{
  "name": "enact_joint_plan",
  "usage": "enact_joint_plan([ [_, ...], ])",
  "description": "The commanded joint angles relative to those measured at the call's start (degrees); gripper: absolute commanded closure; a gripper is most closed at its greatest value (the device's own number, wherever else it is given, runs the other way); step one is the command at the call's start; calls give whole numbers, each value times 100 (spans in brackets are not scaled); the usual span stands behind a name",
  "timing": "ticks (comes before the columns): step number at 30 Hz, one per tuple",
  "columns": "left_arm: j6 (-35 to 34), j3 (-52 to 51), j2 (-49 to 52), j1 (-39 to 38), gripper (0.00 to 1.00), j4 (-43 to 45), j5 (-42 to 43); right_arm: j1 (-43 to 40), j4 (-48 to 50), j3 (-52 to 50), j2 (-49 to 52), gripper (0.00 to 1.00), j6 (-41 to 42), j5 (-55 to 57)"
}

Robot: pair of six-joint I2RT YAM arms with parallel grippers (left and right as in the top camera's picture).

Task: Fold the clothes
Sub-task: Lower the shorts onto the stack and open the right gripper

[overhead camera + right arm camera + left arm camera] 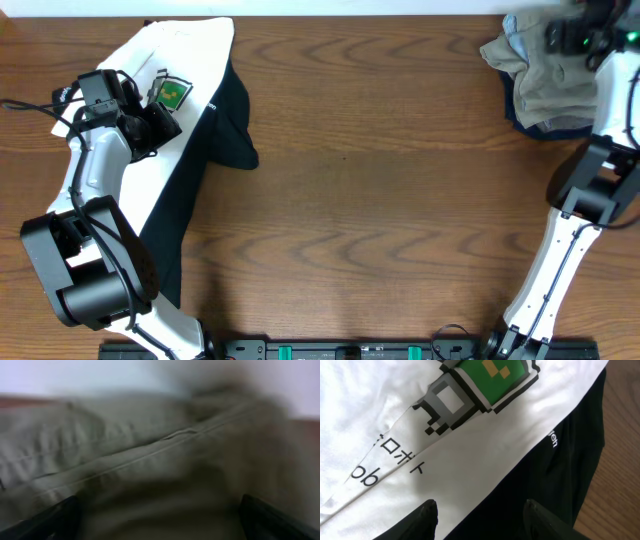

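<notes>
A white T-shirt (165, 150) with a green pixel print (172, 94) lies at the table's left, over a black garment (228, 120). My left gripper (165, 122) is open just above them. In the left wrist view its fingers (480, 515) straddle the edge where the white shirt (470, 455) meets the black cloth (560, 475). A heap of clothes, with a khaki garment (545, 75) on top, sits at the far right corner. My right gripper (575, 40) is open over the heap, and the khaki fabric (150, 460) fills its blurred wrist view between the fingers (160, 520).
The wooden table (380, 200) stretches between the two piles. The left arm's body (90, 250) lies over the white shirt's lower part. The right arm (580, 210) stands along the right edge. The table's far edge runs just behind both piles.
</notes>
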Motion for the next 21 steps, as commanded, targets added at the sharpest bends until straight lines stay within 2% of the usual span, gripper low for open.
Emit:
enact_joint_plan([
  [1,13,68,-138,-9,43,28,-35,13,61,-22,549,1,-101,-13],
  [10,13,68,-138,-9,43,26,-35,11,-37,-22,1650,1,-101,-28],
  [19,11,68,-138,-9,43,28,-35,-26,15,-20,1165,1,-13,-2],
  [20,11,68,-138,-9,36,28,-35,-37,15,-20,1051,1,11,-4],
  [21,11,68,-138,-9,34,28,-35,-52,13,-20,905,1,48,0],
])
